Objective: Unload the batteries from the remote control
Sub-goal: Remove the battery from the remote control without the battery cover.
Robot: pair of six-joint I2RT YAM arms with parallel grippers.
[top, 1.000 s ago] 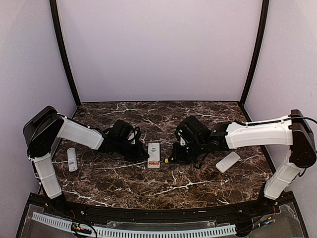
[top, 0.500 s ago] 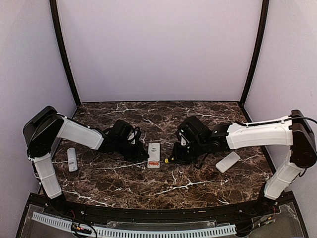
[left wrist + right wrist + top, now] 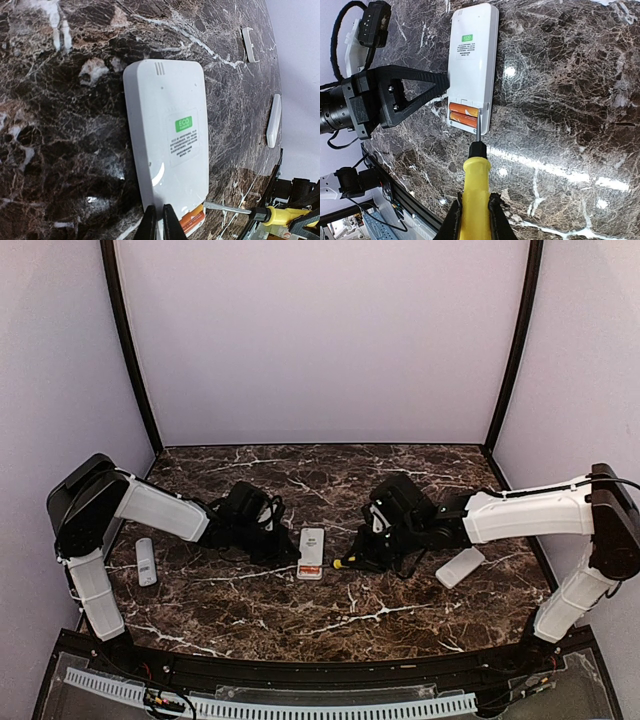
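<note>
Right gripper (image 3: 474, 210) is clamped on the yellow handle of a screwdriver (image 3: 474, 172), jaws narrow around it. The blade tip sits at the end wall of the open battery compartment; whether it touches cannot be told. Left gripper (image 3: 160, 222) has its jaws closed together on nothing, with the tips against the long edge of the remote control (image 3: 472, 55) beside the compartment, as a brace.

The batteries (image 3: 464, 115), two orange-red cells, lie side by side in the compartment at the near end of the remote control. The cover is off. Neither cell is lifted. The remote control lies face down and flat near the middle of the marble table (image 3: 250, 610), between the two arms.

Likely faults from this position:
- The blade may skid over a rounded cell and scrape the housing if it enters too shallow.
- The remote control may pivot or slide, since it is braced at one edge only and the push comes from the other side.
- A freed cell may spring out and roll across the smooth table.

Markings: a green sticker (image 3: 182, 123) on the back reads "ECO". The small print below it is illegible.

Two other white remotes lie well apart, one at the left (image 3: 146, 561) and one at the right (image 3: 460, 566).
</note>
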